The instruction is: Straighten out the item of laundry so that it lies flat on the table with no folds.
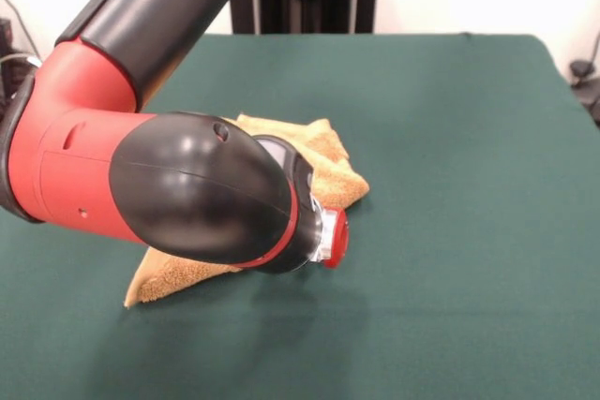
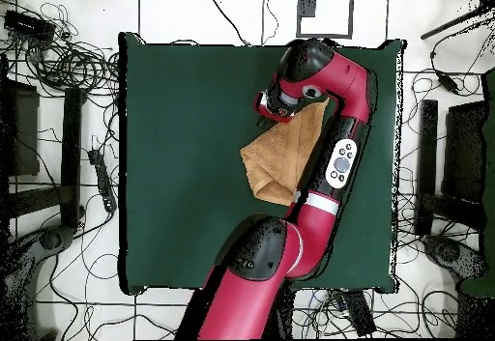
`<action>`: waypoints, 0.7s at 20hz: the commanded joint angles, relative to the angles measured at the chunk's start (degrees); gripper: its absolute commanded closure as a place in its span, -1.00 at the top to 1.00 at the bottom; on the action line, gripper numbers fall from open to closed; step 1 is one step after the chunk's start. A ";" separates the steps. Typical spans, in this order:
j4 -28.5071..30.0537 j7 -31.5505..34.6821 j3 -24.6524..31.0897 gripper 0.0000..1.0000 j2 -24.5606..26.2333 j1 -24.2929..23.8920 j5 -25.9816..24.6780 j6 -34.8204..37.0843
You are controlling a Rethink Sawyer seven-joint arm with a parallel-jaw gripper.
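The towel, one golden-orange terry cloth, lies crumpled on the green worktop, not flat. In the front view a bunched, folded mass of it shows behind the arm, and a pointed corner sticks out low toward the camera on the left, lying flat on the cloth. Most of its middle is hidden behind the arm's big black and red joint. In the overhead view the towel reads as a rough wedge, wide on its left side and narrowing up toward the arm's end, with a fold along its lower left edge.

The claw sits at the end of the wrist, just beside the towel's bunched part, low over the worktop; only a red and silver end piece shows, and I cannot tell whether it is parted, closed or gripping the cloth. From above, the same end lies beside the towel's upper left edge.

One arm is there, red with black joints, bent across the towel from the left in the front view.

There are no containers on the worktop, and the towel is the only loose thing on it.

Around the worktop, the overhead view shows a pale floor strewn with dark cables.
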 commanded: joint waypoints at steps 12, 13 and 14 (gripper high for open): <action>11.52 -14.90 -1.79 1.00 14.22 2.05 -10.99 -25.25; 11.50 -15.14 -1.60 1.00 14.23 1.96 -11.07 -24.79; 11.64 -15.13 -1.56 1.00 14.31 1.78 -10.49 -25.24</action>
